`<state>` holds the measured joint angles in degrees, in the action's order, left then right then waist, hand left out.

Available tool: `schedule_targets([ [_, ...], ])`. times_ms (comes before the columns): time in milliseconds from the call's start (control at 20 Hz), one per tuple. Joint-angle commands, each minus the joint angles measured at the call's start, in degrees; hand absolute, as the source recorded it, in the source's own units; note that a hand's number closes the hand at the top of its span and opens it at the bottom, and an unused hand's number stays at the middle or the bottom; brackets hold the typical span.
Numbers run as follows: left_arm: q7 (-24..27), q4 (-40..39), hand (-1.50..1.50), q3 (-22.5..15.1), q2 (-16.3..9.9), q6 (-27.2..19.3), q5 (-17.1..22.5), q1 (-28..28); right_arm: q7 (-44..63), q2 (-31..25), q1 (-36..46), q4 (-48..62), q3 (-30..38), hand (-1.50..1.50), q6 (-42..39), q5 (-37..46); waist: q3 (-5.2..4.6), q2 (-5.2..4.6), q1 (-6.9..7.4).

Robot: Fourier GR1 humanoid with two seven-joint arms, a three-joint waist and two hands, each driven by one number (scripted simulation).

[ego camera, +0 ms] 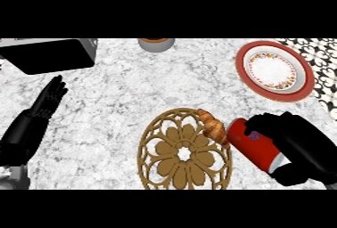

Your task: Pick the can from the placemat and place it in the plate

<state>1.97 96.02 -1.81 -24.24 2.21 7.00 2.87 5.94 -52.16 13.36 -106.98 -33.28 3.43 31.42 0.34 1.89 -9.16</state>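
Observation:
A red can (255, 146) is held tilted just off the right edge of the round brown openwork placemat (184, 153). My right hand (299, 144) is curled round the can from the right, with the fingers over its top side and the thumb at its lower end. The red-rimmed plate (274, 70) with a white, flower-patterned centre sits at the upper right, well above the can. My left hand (46, 103) rests open at the left, fingers pointing up, holding nothing.
A croissant (213, 126) lies on the placemat's upper right edge, touching the can. A dark box-shaped appliance (49, 53) stands at the upper left, a grey cup (156, 43) at the top middle. A black-and-white patterned floor (321, 67) runs along the right edge.

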Motion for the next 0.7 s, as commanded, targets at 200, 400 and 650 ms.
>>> schedule_targets([
  [200,-0.83,1.70,0.00,-2.40,1.45,0.67,-1.00,1.29,-8.18,-10.43,-20.72,-4.52,18.61,1.50,16.95,-7.10,-0.22,-1.19,4.43],
  [400,-2.53,1.72,0.00,-5.25,3.70,0.70,-2.74,4.33,-11.98,-11.55,-28.33,-5.10,26.21,1.50,18.60,-10.46,-0.32,-1.54,6.52],
  [650,-1.03,0.02,0.00,-3.97,4.02,2.88,-2.46,5.97,-22.09,-4.78,-21.64,12.09,29.30,1.50,15.55,-15.99,-0.30,-2.02,9.16],
])
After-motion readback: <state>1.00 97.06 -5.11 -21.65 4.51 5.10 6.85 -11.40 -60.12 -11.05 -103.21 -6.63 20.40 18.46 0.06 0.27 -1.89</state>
